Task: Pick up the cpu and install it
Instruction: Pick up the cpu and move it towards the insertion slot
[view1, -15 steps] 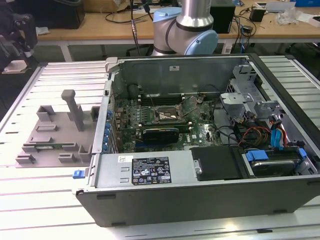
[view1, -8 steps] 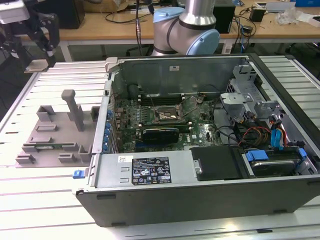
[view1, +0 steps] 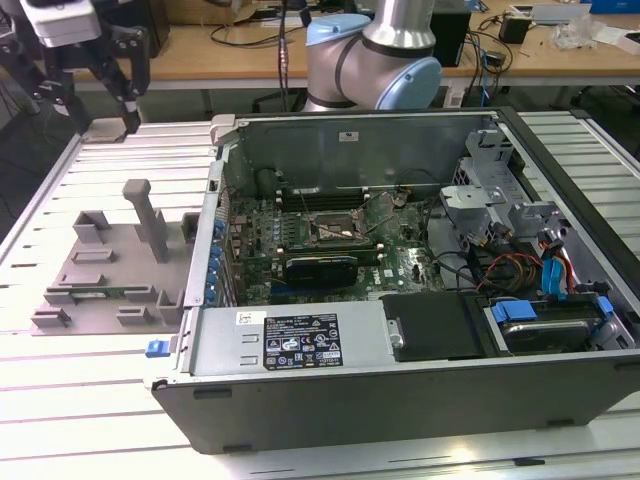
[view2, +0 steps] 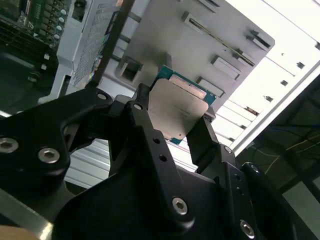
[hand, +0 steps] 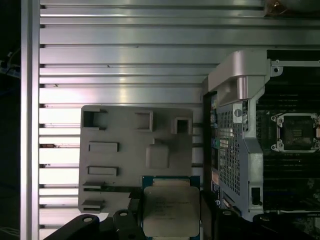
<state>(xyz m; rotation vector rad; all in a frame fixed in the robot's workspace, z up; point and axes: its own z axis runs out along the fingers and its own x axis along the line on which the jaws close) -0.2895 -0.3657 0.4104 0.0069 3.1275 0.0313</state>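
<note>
Your gripper (view2: 174, 120) pinching the cpu (view2: 181, 102), over the grey fixture tray (view1: 100, 268), exterior view's nine o'clock from the computer case (view1: 450, 390)

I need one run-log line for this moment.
end effector: shut on cpu | cpu: in air, off grey tray | socket: empty

cpu (hand: 171, 210): flat square chip, silvery-white metal top, teal board rim showing on some edges. Clamped by two opposite edges between the gripper (hand: 171, 219) fingers, metal top facing both wrist views, held aloft over the tray (hand: 115, 131).
</note>
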